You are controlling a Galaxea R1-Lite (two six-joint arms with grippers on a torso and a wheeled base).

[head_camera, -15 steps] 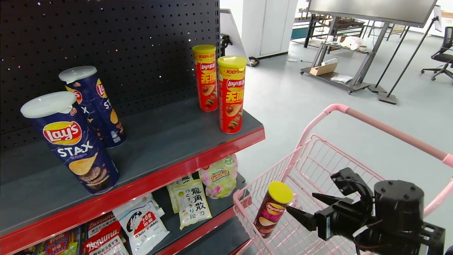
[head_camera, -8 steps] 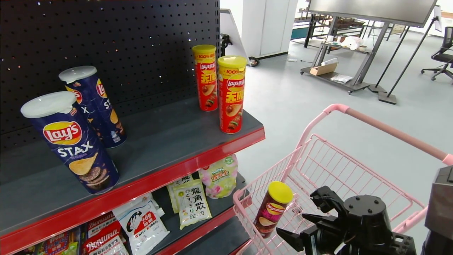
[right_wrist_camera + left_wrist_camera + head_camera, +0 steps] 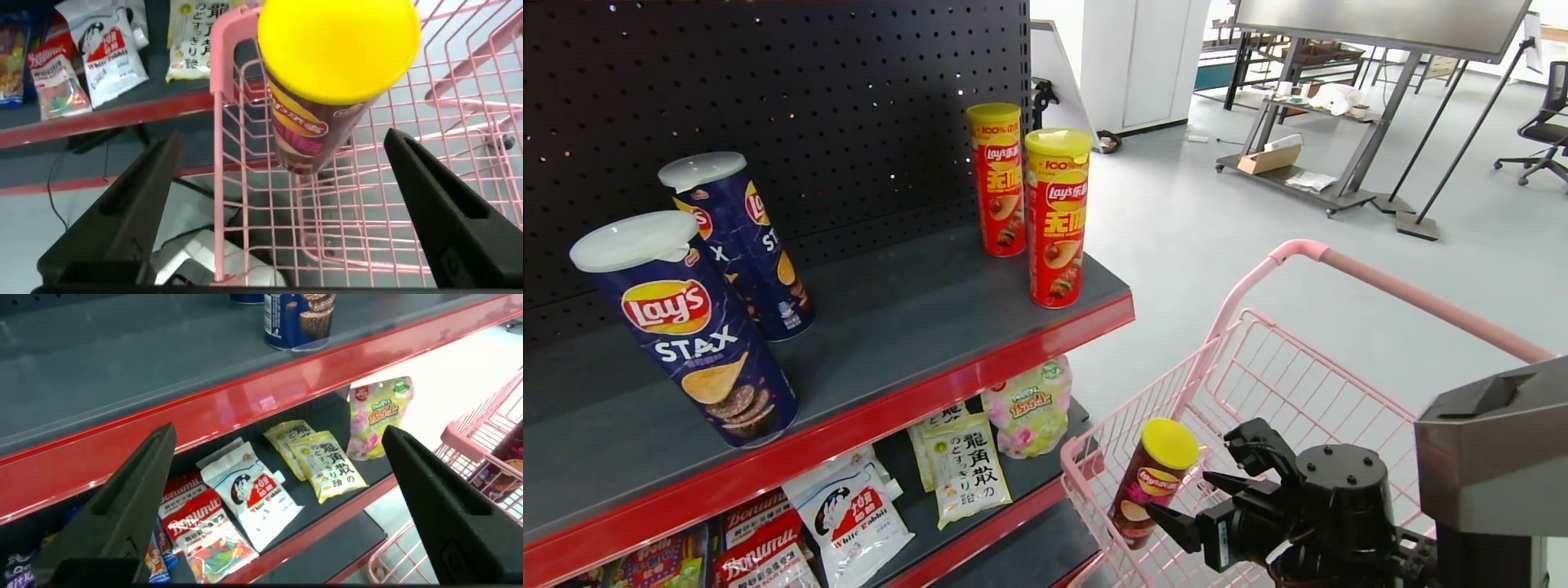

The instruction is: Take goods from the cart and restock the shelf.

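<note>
Yellow-lid can [image 3: 1153,480] upright in pink cart [image 3: 1380,286], just ahead of R claw [image 3: 1181,495], jaws wide open.

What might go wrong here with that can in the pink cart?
1. The can stands tight in the cart corner; a finger of the open right gripper may snag the wires or knock it over.
2. It is tall, so an off-centre grip might let it swing or slip on the lift.
3. The red cans stand near the shelf edge; setting another beside them might topple one.
</note>
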